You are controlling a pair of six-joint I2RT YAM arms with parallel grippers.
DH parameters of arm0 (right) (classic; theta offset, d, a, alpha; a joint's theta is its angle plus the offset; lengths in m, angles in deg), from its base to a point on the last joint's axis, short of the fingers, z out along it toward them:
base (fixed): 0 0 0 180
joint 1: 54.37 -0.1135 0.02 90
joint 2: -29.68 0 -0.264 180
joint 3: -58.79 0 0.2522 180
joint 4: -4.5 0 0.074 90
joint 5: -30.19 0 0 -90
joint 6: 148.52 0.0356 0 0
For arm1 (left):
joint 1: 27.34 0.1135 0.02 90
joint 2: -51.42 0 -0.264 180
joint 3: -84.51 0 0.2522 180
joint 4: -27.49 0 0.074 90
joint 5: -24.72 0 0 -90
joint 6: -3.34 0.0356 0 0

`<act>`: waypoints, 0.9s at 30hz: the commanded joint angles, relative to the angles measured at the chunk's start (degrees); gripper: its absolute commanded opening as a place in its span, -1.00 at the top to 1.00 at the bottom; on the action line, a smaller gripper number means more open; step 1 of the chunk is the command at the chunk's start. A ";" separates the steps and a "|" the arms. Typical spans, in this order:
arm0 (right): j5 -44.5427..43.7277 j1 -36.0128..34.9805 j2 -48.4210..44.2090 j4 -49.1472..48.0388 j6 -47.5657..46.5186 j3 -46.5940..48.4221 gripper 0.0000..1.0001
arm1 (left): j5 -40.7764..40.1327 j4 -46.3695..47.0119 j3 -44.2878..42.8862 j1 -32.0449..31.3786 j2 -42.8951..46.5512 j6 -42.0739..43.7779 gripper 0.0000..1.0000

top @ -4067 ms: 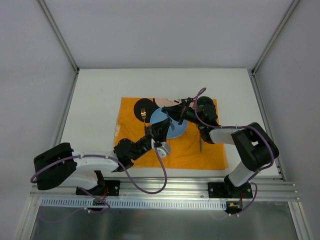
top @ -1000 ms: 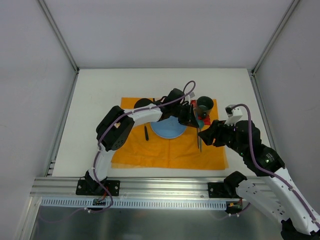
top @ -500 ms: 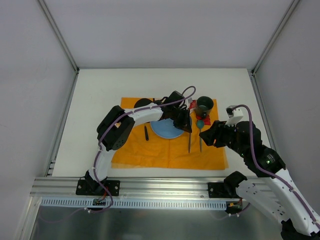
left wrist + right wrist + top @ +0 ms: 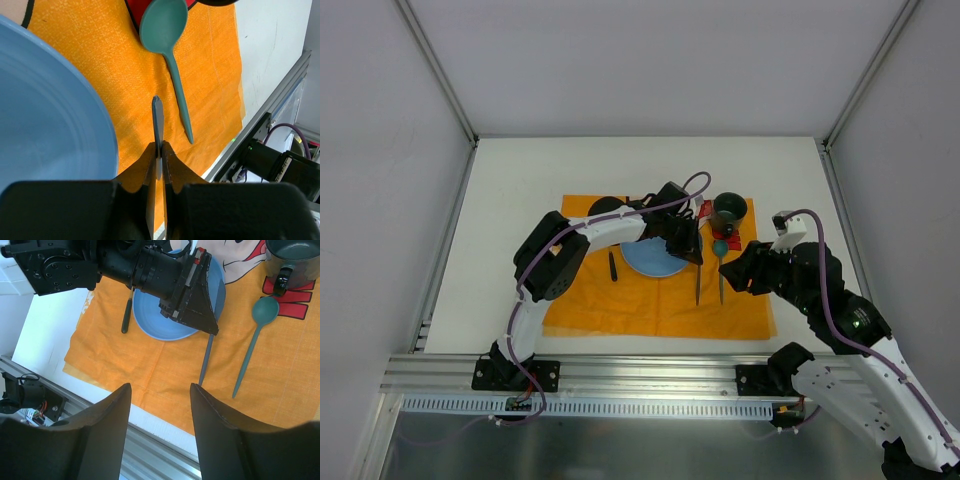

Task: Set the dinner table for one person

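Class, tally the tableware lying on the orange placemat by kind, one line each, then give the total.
Plate: 1
Mug: 1
Spoon: 1
Knife: 1
Black-handled utensil: 1
Total: 5

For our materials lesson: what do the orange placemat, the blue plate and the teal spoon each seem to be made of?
The placemat: woven cloth, matte; its thread grid shows up close. The plate: smooth with a soft sheen, plastic or glazed ceramic, cannot tell which. The spoon: probably plastic; even teal colour, dull finish.
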 commanded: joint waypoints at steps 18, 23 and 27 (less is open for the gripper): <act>1.25 -0.15 0.80 -3.43 1.83 -0.90 -0.05 | -3.88 -0.90 -1.23 -1.37 2.17 3.22 -0.98; 1.51 -0.15 0.71 -3.87 2.01 -0.99 -0.04 | -3.71 -0.64 -1.49 -1.37 3.75 3.40 -0.98; 2.12 -0.15 0.97 -4.74 2.10 -1.34 -0.04 | -2.92 -0.37 -1.93 -1.37 5.25 2.79 -0.98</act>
